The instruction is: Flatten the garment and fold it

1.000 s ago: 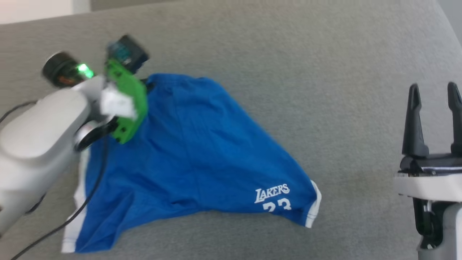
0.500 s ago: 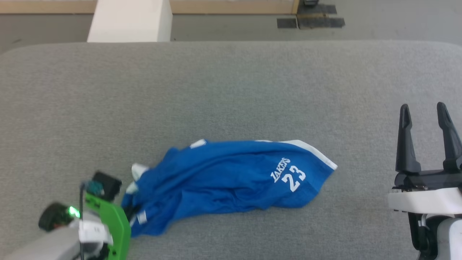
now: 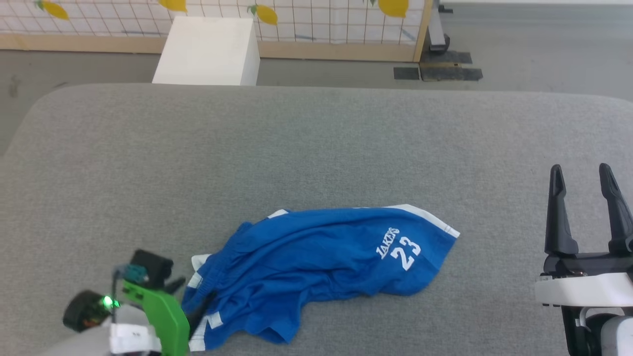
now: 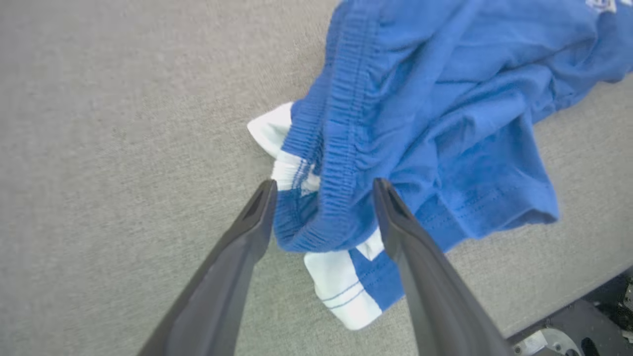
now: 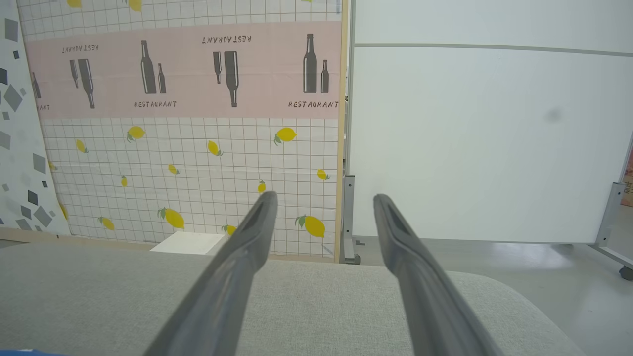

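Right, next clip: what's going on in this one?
A two-armed robot is working on blue shorts that lie crumpled on a grey padded surface, neither flattened nor folded yet. Its left tool is open, straddling the bunched waistband at the shorts' near-left end without pinching it. The right tool is open too, held off to the right, well apart from the fabric.

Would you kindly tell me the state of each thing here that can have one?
garment: crumpled, neither flattened nor folded.
left gripper: open, fingers either side of the waistband, not clamping it.
right gripper: open, empty, apart from the garment.
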Available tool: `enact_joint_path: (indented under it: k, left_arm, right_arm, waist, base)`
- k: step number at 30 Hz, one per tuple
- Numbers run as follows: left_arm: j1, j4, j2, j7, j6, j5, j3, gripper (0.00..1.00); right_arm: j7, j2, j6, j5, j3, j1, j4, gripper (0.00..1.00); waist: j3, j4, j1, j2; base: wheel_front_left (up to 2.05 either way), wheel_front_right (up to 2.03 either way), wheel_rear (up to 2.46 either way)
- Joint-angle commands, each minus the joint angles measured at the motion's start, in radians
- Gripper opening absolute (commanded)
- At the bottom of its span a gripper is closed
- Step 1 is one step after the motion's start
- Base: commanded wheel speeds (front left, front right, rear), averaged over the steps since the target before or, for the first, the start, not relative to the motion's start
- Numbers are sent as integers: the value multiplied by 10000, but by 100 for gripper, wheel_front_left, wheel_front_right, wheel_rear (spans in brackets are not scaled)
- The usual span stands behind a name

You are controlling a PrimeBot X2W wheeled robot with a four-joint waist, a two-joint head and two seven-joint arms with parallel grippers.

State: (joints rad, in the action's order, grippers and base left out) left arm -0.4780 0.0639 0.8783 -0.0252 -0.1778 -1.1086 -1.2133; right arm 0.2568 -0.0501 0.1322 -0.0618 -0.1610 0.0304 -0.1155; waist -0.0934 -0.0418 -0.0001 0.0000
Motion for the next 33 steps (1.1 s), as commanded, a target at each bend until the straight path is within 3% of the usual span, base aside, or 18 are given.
enact_joint_path:
  k: [1,5,9,18,22,29,33]
  left_arm:
    - [-328,-287,238,152,-68,41,271,100]
    - [-1261,-857,589,119,41,215,804,100]
    - [-2498,-476,387,-307,576,546,1045,100]
    - [-4731,1797,-1343,-2762,2309,733,326,100]
    - [-5241,2792,-1997,-3819,2786,594,-55,100]
    - [-5723,4022,-2771,-5789,3063,976,-552,100]
    - [-5611,3783,-2932,-6683,3080,1194,-646,100]
  right_arm:
    - [49,-1,-15,-2,-25,-133,-3,100]
    - [49,-1,-15,-40,-32,-138,-8,100]
    - [49,-1,-15,-68,138,-7,11,100]
    - [49,-1,-15,-171,189,354,47,100]
    - [49,-1,-15,-221,172,424,67,100]
    - [49,-1,-15,-301,134,640,38,100]
    - [49,-1,-15,-376,143,779,22,100]
  waist:
    - [141,-128,1,0]
    - [164,-217,1,0]
    - [15,-105,1,0]
    - [-466,606,1,0]
    - [-652,945,1,0]
    - [-1035,1340,1,0]
    - [-1251,1532,1,0]
  base:
    - [0,0,0]
    - [0,0,0]
    - [0,0,0]
    - [0,0,0]
    - [0,0,0]
    - [0,0,0]
    - [0,0,0]
